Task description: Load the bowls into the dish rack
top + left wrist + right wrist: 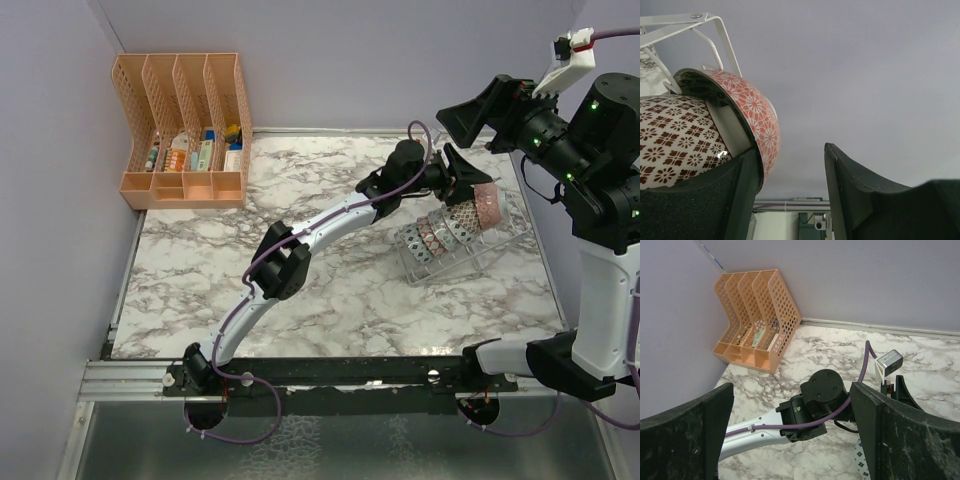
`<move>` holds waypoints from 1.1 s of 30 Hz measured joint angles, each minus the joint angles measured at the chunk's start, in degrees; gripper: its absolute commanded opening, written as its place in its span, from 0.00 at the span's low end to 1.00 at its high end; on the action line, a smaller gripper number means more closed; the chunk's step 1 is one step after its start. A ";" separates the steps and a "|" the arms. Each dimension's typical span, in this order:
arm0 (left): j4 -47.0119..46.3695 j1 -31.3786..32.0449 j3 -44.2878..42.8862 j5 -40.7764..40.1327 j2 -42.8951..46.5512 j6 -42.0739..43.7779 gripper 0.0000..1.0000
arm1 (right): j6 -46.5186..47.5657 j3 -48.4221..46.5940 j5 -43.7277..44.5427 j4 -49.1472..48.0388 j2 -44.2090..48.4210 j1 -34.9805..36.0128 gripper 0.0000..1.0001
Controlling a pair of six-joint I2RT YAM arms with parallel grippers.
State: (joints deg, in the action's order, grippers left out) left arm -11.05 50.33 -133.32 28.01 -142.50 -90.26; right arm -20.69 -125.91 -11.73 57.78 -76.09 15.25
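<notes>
- The left gripper (472, 185) is seen at the 1 o'clock end of the dish rack (430, 268), with its jaws parted and nothing clamped between them.
- In the left wrist view, the rim of a pink bowl (752, 107) is seen against one finger (715, 200). The other finger is kept apart from the bowl.
- The pink bowl is stood on edge in the last slot, tilted, and a brown-patterned bowl (670, 140) is set just beside it.
- The rack is placed at about 3 o'clock on the marble table (330, 290) and is filled with a row of bowls (440, 232) standing on edge. An exact count cannot be made.
- The right gripper (791, 392) is held high at 2 o'clock, wide open and empty.
- A peach organizer (185, 130) is set at 10 o'clock, and small items (205, 150) are kept in its low compartments.
</notes>
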 measured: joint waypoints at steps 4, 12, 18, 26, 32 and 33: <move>0.07 0.00 0.00 0.00 0.00 0.11 0.46 | 0.00 0.09 0.00 0.00 0.00 0.00 0.99; 1.55 0.00 0.39 0.00 0.00 0.72 0.27 | 0.00 0.09 -0.13 0.00 0.02 0.00 1.00; 2.58 0.02 0.48 0.02 -0.02 0.63 0.02 | 0.00 0.09 -0.15 0.00 0.00 0.00 0.99; 0.17 0.52 0.48 -0.20 -0.04 -0.35 0.00 | 0.00 0.09 -0.33 0.00 0.00 0.00 0.99; -0.92 0.52 0.48 -0.17 -0.46 -1.36 0.00 | 0.02 0.09 -0.48 0.02 0.00 0.00 0.99; -1.27 0.52 0.52 -0.17 -0.57 -1.62 0.00 | 0.02 0.09 -0.52 0.00 0.00 0.00 0.99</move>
State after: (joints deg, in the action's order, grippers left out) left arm -12.32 50.85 -132.79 27.83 -143.06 -91.88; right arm -20.67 -125.82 -12.25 57.78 -76.09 15.25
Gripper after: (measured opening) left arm 0.040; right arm 0.995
